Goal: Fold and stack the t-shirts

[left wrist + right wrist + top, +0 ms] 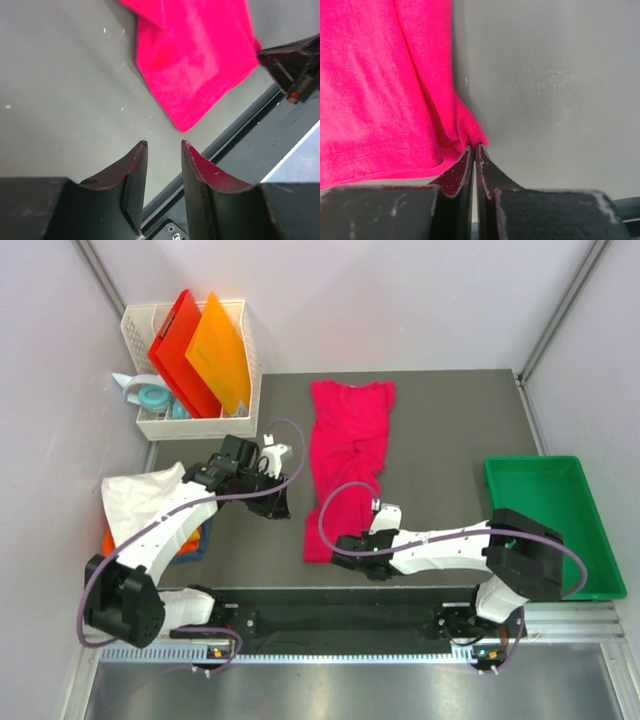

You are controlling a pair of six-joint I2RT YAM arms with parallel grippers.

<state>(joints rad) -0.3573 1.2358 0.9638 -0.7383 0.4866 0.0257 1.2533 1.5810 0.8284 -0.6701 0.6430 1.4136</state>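
A crimson-pink t-shirt (345, 455) lies lengthwise in the middle of the grey table, folded narrow. My right gripper (345, 548) sits at its near right corner. In the right wrist view the jaws (475, 146) are shut, with the hem corner of the shirt (380, 90) pinched at their tips. My left gripper (278, 502) hovers left of the shirt's near end. Its fingers (164, 144) stand open over bare table, nothing between them, just short of the shirt's corner (195, 65). A white t-shirt (140, 495) lies crumpled at the left edge over folded orange and blue t-shirts (195, 540).
At the back left a white basket (232, 312) holds red and orange plastic boards, with headphones inside it. A green tray (545, 525) sits at the right edge. The black mounting rail (330, 615) runs along the near edge.
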